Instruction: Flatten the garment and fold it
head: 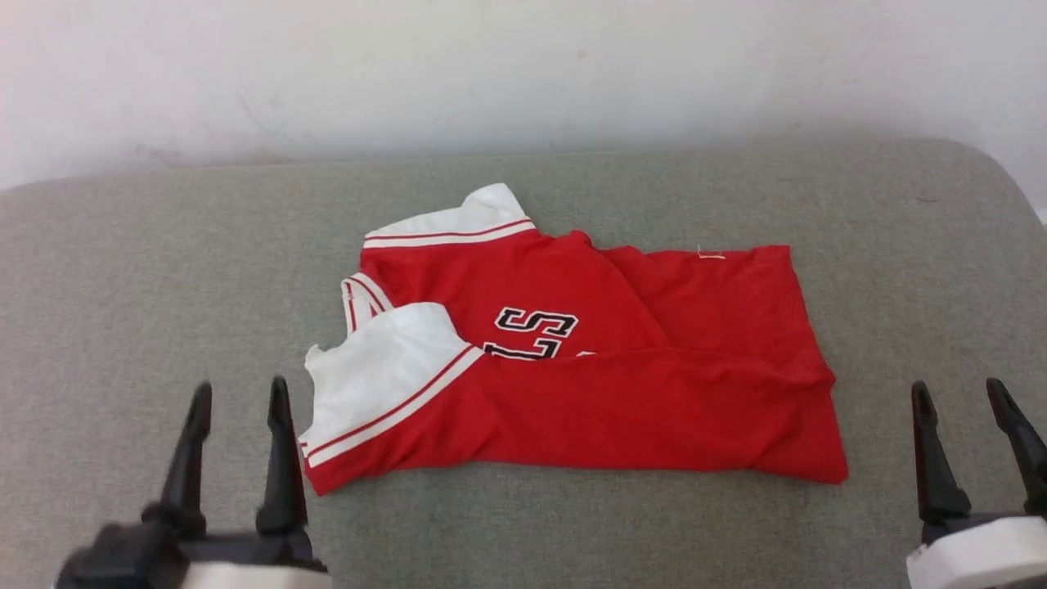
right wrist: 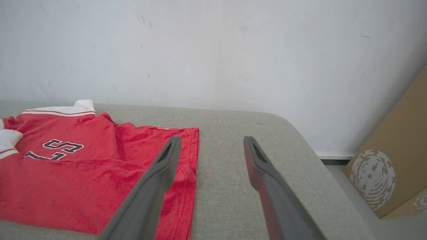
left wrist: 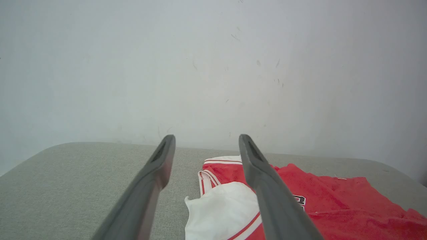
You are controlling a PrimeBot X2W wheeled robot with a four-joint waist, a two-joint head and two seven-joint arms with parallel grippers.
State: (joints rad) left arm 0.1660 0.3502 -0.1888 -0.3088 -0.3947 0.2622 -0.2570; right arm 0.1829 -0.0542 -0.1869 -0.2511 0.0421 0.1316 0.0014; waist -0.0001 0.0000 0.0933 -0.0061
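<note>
The red short-sleeved T-shirt (head: 622,393) is lying near the middle of a grey woven-fabric cushion top (head: 123,270), collar end pointing to the robot's left, hem to its right. It's sitting partly folded lengthwise: the near long edge is lapping over toward the ctr, hiding the lower part of the black white-edged chest lettering (head: 532,331). One white sleeve end w/ a red stripe (head: 368,368) is lying at the near-left corner, and the other (head: 458,221) is poking out at the far side. The white red-striped collar band (head: 360,298) is showing btwn them. The cloth is wrinkling slightly along the fold.

The left gripper (head: 240,386) is sitting near the near-left sleeve, not touching it, fingers spread apart w/ nothing btwn them (left wrist: 206,137). The right gripper (head: 957,386) is sitting off the hem end, apart from the shirt, fingers likewise spread and empty (right wrist: 212,138).

A plain white wall (head: 523,74) is standing behind the cushion. A brown cardboard box w/ a white round print (right wrist: 393,166) is standing on the floor off its right end.
</note>
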